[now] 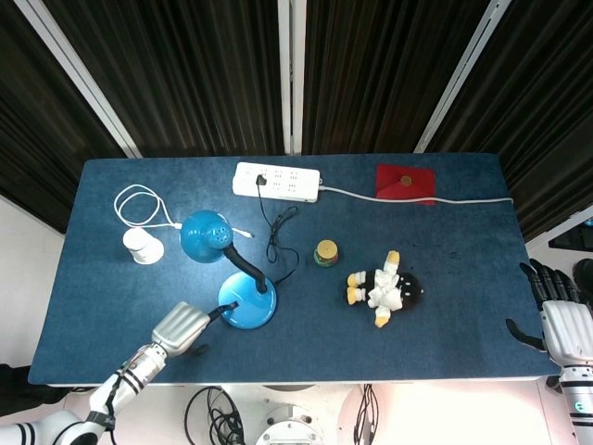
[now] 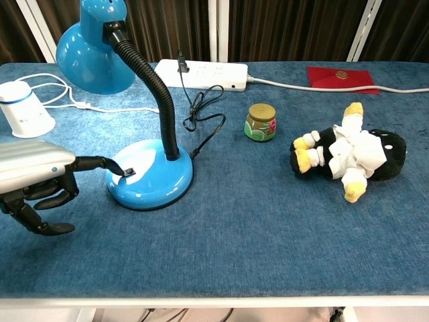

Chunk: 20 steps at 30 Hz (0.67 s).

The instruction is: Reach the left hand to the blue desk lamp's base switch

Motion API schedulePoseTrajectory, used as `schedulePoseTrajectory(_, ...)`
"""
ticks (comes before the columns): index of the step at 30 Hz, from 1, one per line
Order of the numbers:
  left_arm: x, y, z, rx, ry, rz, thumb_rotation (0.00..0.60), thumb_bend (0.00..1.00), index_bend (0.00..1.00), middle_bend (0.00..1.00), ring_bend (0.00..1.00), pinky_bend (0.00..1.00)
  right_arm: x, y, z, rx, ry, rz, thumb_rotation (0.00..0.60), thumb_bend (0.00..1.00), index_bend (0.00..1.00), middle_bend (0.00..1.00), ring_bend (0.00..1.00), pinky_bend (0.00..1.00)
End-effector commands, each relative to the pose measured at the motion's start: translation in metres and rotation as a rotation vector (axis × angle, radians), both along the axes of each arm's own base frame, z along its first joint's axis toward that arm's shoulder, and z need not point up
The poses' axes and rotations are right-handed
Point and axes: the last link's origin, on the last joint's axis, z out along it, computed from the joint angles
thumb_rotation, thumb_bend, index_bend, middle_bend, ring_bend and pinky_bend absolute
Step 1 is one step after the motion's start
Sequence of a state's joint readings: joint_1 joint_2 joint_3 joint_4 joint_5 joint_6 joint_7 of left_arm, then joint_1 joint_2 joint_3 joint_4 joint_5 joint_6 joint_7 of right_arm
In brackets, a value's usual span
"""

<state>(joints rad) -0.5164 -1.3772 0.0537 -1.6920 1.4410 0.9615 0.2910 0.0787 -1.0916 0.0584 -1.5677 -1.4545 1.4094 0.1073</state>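
The blue desk lamp stands left of centre, its round base (image 2: pixel 155 180) (image 1: pixel 248 309) on the blue cloth and its shade (image 2: pixel 92 47) (image 1: pixel 206 232) bent over to the left. A small black switch (image 2: pixel 129 172) sits on the base's left side. My left hand (image 2: pixel 32 176) (image 1: pixel 181 328) lies left of the base with one finger stretched out, its tip touching the base right at the switch; the other fingers are curled in and hold nothing. My right hand (image 1: pixel 561 323) rests off the table's right edge, fingers apart and empty.
A white cup (image 2: pixel 23 117) and a white cable (image 2: pixel 60 100) lie behind my left hand. The lamp's black cord (image 2: pixel 201 111) runs to the power strip (image 2: pixel 201 74). A small jar (image 2: pixel 261 122), a plush toy (image 2: pixel 348 154) and a red envelope (image 2: pixel 342 77) lie to the right.
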Motion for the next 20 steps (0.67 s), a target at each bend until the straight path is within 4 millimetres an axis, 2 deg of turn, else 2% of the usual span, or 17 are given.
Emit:
schedulePoseTrajectory(1,0.002,0.001,0.011,0.07,-0.044,-0.016,0.6,0.25,0.09,0.83,0.81,0.84,0.0,0.0,0.0,0.0,0.0,0.001,0.6,0.2,0.0,0.0,0.0,0.0)
schedulePoseTrajectory(4,-0.007,-0.001,0.028,0.156,-0.056,-0.001,0.6,0.25,0.09,0.83,0.81,0.84,0.001,0.0,0.0,-0.003,-0.003,0.006,0.6,0.2,0.0,0.0,0.0,0.0)
schedulePoseTrajectory(8,-0.03,-0.004,0.06,0.289,-0.036,0.061,0.6,0.25,0.13,0.82,0.8,0.84,0.001,0.0,0.001,-0.004,-0.001,0.003,0.6,0.2,0.0,0.0,0.0,0.0)
schedulePoseTrajectory(11,-0.047,-0.004,0.093,0.459,-0.055,0.1,0.6,0.19,0.16,0.75,0.74,0.84,0.001,0.001,0.0,0.013,0.007,0.004,0.6,0.2,0.0,0.0,0.0,0.0)
schedulePoseTrajectory(14,-0.065,-0.007,0.122,0.62,-0.028,0.117,0.6,0.1,0.18,0.64,0.62,0.81,0.002,0.002,-0.001,0.021,0.019,0.006,0.6,0.2,0.0,0.0,0.0,0.0)
schedulePoseTrajectory(16,-0.078,-0.009,0.138,0.706,0.033,0.144,0.6,0.06,0.19,0.53,0.48,0.7,0.005,0.002,-0.001,0.024,0.023,0.017,0.6,0.19,0.0,0.0,0.0,0.0)
schedulePoseTrajectory(17,-0.084,-0.011,0.144,0.729,0.075,0.163,0.6,0.04,0.18,0.43,0.35,0.58,0.006,0.002,-0.001,0.028,0.031,0.026,0.6,0.19,0.0,0.0,0.0,0.0)
schedulePoseTrajectory(19,-0.091,-0.014,0.152,0.733,0.147,0.191,0.6,0.01,0.13,0.15,0.09,0.23,0.008,0.002,0.0,0.027,0.064,0.051,0.6,0.18,0.0,0.0,0.0,0.0)
schedulePoseTrajectory(20,-0.092,-0.014,0.155,0.74,0.158,0.187,0.6,0.0,0.11,0.07,0.02,0.11,0.008,0.002,0.0,0.021,0.082,0.063,0.6,0.18,0.0,0.0,0.0,0.0)
